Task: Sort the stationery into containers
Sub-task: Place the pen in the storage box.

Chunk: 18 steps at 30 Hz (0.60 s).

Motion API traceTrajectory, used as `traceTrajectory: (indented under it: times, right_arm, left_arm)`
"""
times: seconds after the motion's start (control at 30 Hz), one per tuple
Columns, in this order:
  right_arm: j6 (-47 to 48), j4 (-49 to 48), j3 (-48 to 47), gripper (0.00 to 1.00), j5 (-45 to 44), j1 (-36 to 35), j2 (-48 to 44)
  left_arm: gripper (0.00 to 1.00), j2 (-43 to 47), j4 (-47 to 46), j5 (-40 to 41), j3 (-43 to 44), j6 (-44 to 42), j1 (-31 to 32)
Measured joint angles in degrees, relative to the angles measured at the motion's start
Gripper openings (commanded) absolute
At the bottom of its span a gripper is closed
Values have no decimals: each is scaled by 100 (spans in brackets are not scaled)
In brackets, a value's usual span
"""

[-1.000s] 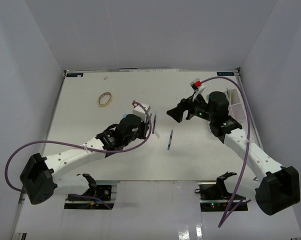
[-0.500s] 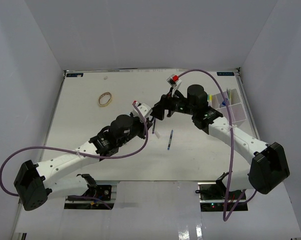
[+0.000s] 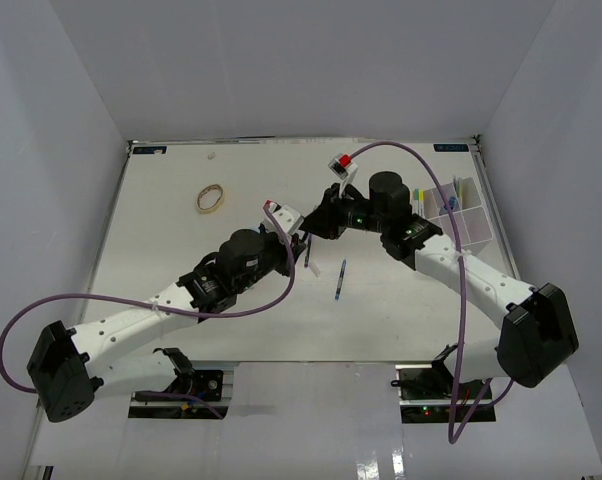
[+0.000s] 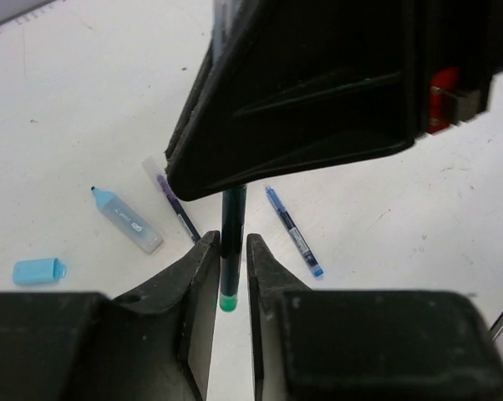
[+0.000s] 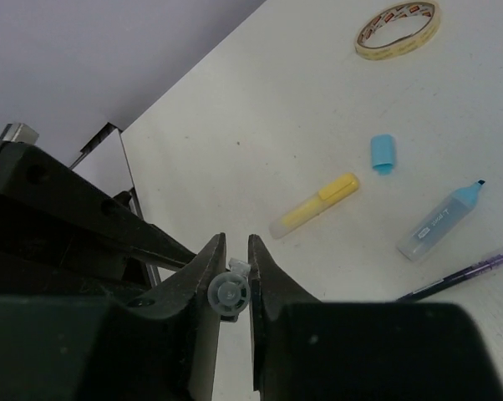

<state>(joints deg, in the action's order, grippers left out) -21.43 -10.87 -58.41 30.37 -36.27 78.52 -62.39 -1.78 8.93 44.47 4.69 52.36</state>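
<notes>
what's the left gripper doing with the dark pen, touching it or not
Letting go of it. The left wrist view shows the left gripper opening around the pen, with slight gaps between the jaws and its barrel.

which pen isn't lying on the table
The dark green pen, clamped in the right gripper and held above the table; the blue pen and the purple pen both lie flat on it.

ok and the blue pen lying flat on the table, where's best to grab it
Grip the blue pen around mid-barrel, coming straight down from above and pinching across its width. It lies flat, thin and straight, with bare table along both long sides; the middle should keep it level.
</notes>
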Motion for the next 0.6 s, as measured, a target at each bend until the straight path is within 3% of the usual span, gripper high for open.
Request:
traceTrajectory:
  times: [0.1,0.13,0.27,0.4,0.6]
  right_arm:
    - [87,98,2,10,-101,-50,-111]
    - [111,120,2,9,-186,-42,-149]
    - [247,203,28,8,-450,125,-348]
    - [437,334,238,8,-800,621,-673]
    - [839,807,649,8,-1939,1971,-1351]
  left_arm:
    - [53,-28,11,28,0,-9,-2]
    - [70,-33,7,52,2,-4,0]
    - [97,-109,46,122,2,81,0]
    - [98,-197,173,267,11,186,0]
    - [98,-457,822,378,446,496,-376]
